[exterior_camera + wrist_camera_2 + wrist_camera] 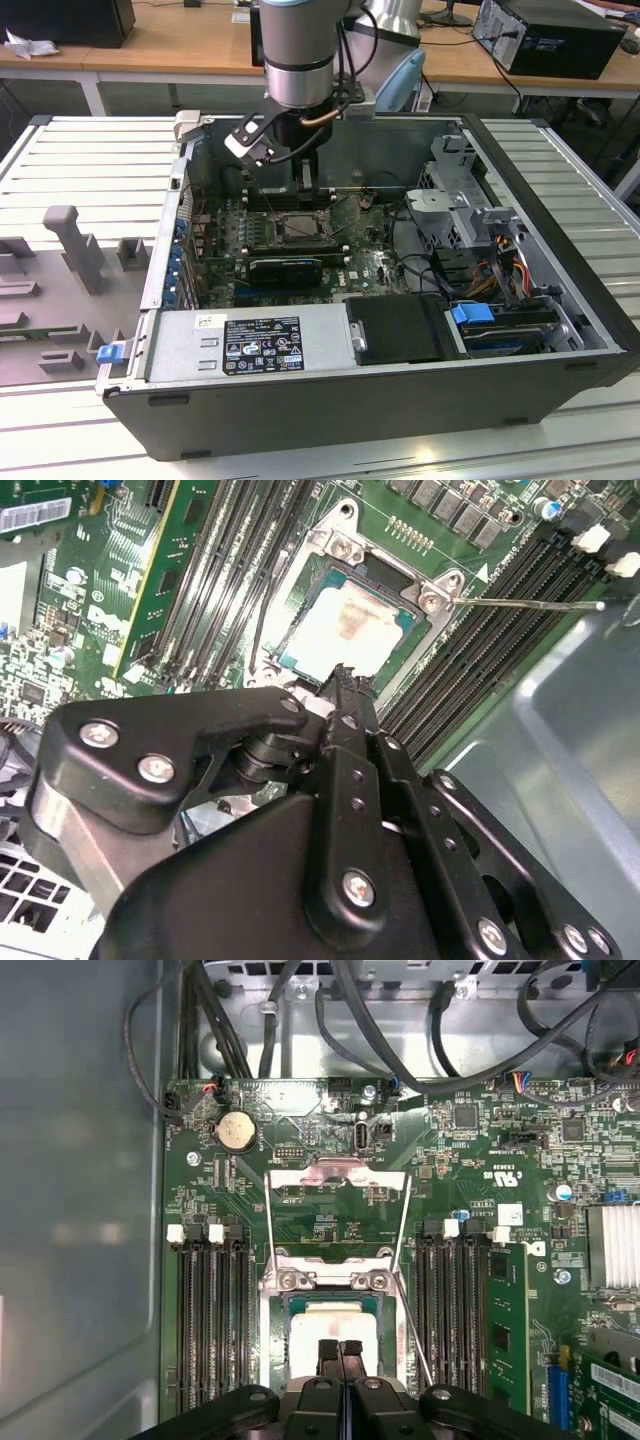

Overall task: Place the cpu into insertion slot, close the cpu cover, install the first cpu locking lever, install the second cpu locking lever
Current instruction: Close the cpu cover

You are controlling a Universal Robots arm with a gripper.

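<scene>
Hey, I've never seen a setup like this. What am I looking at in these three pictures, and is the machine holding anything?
This is one robot arm reaching into an open computer case. The exterior view looks on from off the arm. Both wrist views come from cameras riding on the arm, looking at the green motherboard. The gripper is right over the cpu, which lies in the insertion slot; whether they touch I cannot tell. The cpu cover is flipped open. The fingers look shut, with nothing held.
</scene>
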